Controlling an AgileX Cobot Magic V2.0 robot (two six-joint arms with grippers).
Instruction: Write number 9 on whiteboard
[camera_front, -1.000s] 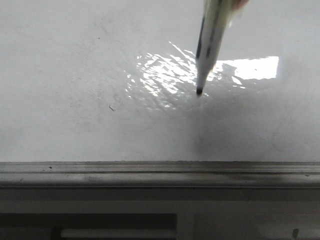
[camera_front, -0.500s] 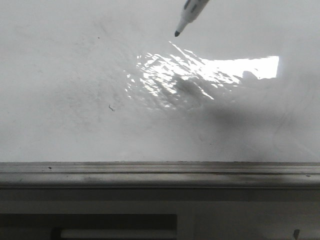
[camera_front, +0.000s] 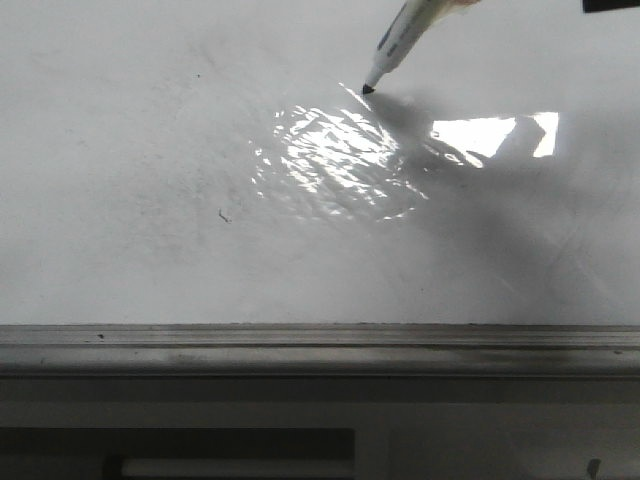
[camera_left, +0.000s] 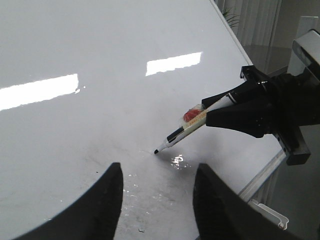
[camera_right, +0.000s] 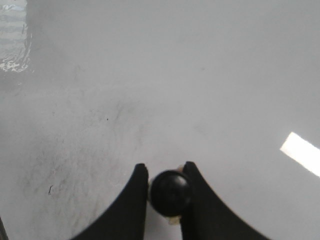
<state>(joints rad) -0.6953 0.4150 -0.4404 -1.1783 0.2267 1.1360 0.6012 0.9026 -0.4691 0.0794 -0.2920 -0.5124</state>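
The whiteboard (camera_front: 150, 200) lies flat and fills nearly all of the front view, glossy white with faint grey smudges and a bright patch of glare near its middle. Its grey metal edge rail (camera_front: 320, 345) runs along the near edge of the desk, from the left side to the right.

The right arm's gripper (camera_left: 225, 111), black and bulky, reaches in over the far right part of the board. Its jaws are clamped on a marker (camera_left: 182, 131); seen from its own wrist camera, the two black fingers (camera_right: 135, 200) press against either side of the pen's dark round end (camera_right: 171, 193).

The left gripper (camera_left: 157, 200) hovers over the near part of the board with its jaws spread apart and nothing between them.

The marker (camera_front: 400, 42) has a white barrel with dark markings and a reddish patch near the grip. It slants down toward the near left, and its black tip (camera_front: 367, 89) sits at the board's surface, just beyond the glare, beside its own grey shadow.

No number 9 can be made out on the board. A tiny black tick mark (camera_front: 223, 215) lies left of the glare.
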